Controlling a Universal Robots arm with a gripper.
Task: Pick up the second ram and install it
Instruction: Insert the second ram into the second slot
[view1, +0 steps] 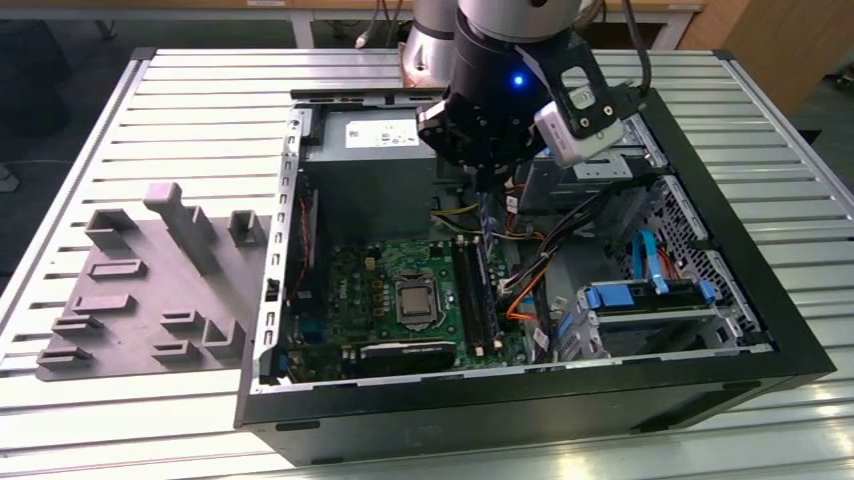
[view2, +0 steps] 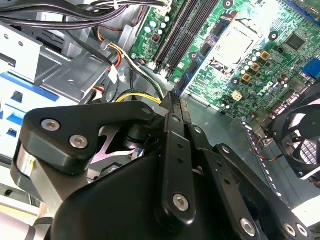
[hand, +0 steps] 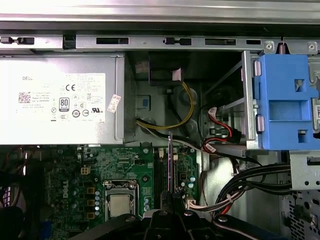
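Observation:
My gripper (view1: 485, 185) reaches down into the open computer case (view1: 534, 410), shut on the second ram (view1: 489, 218), a thin dark stick hanging on edge below the fingers. In the first wrist view the second ram (hand: 170, 162) shows as a narrow upright strip sticking out past my gripper (hand: 172, 200), just over the long black slots (hand: 161, 175) of the green board (hand: 100, 165). The second wrist view looks along my closed gripper (view2: 173, 107) toward the slots (view2: 175, 35). I cannot tell whether the stick touches a slot.
A grey moulded tray (view1: 134, 290) lies outside the case at the exterior view's left. Inside are the power supply (hand: 60, 100), the processor socket (view1: 416, 300), a blue drive holder (hand: 285, 100), bundled cables (hand: 250, 185) beside the slots and a fan (view2: 300, 135).

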